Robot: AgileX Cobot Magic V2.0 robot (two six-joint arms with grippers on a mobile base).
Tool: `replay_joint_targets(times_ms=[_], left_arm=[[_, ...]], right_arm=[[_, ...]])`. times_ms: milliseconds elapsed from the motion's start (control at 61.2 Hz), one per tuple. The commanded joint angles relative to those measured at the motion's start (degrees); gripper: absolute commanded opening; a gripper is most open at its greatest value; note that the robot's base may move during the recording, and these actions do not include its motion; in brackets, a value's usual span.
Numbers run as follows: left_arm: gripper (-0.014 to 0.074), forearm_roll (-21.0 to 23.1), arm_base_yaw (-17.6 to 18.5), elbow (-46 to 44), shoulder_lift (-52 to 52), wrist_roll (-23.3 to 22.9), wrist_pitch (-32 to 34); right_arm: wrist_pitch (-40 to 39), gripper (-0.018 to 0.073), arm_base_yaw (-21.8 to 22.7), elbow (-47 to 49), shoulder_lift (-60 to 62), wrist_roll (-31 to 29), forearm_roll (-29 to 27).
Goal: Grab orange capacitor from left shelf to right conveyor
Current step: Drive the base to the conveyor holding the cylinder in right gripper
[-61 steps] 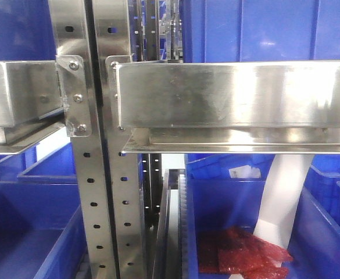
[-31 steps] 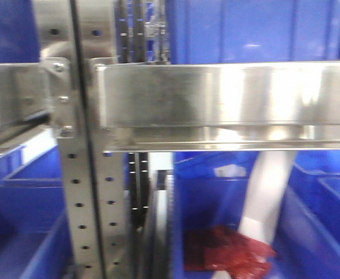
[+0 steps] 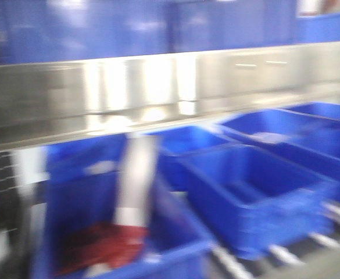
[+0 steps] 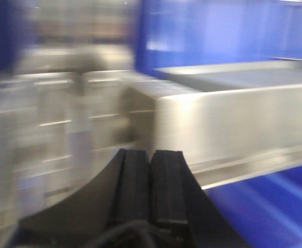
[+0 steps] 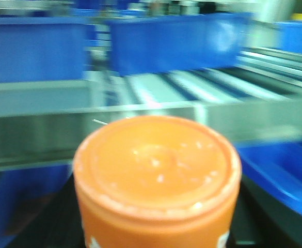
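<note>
The orange capacitor (image 5: 156, 175), a round orange cylinder seen end-on, fills the bottom of the right wrist view. It sits between the dark jaws of my right gripper (image 5: 156, 232), which is shut on it; the fingers are mostly hidden behind it. Beyond it lie a steel rail (image 5: 140, 124) and grey conveyor rollers (image 5: 202, 85). My left gripper (image 4: 151, 181) is shut and empty, its two black pads pressed together, facing a steel shelf beam (image 4: 233, 124). Neither gripper shows in the front view.
The front view is blurred. A steel shelf beam (image 3: 158, 87) crosses it. Below stand blue bins (image 3: 257, 197); the left one (image 3: 181, 247) holds red packets (image 3: 100, 244) and a white strip (image 3: 135, 180). Blue bins (image 5: 171, 41) stand beyond the conveyor.
The front view has swung right: the perforated upright post has left the frame and more blue bins have come in at right. The image is now motion-blurred.
</note>
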State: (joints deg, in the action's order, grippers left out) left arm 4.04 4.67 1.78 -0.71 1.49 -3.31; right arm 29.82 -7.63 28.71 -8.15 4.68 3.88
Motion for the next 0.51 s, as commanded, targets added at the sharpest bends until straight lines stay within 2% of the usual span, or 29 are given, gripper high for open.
replay_joint_targets(times_ms=[0,491], left_arm=[[-0.0127,0.20,-0.06,-0.25,-0.65,-0.09,5.01],[-0.0127,0.20,-0.06,-0.25,-0.65,-0.09,5.01]], right_arm=[[-5.20,0.0113,-0.07,1.62,-0.62,-0.16,0.39],[-5.20,0.0113,-0.07,1.62,-0.62,-0.16,0.39]])
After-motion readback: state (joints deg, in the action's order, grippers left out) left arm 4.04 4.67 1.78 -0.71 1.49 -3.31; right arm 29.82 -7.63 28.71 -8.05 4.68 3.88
